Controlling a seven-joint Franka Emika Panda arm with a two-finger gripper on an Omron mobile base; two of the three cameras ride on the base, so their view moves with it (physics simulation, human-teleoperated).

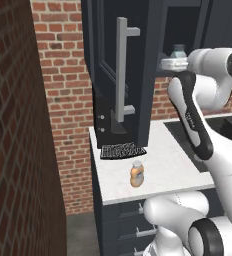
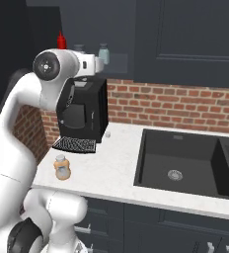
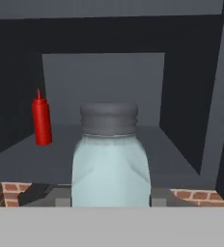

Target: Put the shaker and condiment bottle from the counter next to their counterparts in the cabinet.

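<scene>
Shaker (image 3: 110, 159): your hand view puts it dead centre, gripper (image 3: 109, 198) closed on its sides, red bottle (image 3: 41, 118) at 9 o'clock. Left base view: condiment bottle (image 1: 137, 174) on counter (image 1: 163, 170), cabinet (image 1: 120, 65) door open. Right base view adds sink (image 2: 180, 163) at 3 o'clock.

The white marbled desk (image 1: 178, 165) carried an orange condiment bottle (image 1: 136, 174) near its front edge, a black coffee machine (image 2: 84, 111) at the back and a sunken dark sink (image 2: 178, 163). A red bottle (image 3: 41, 118) stood on the cabinet shelf (image 3: 17, 161).
</scene>
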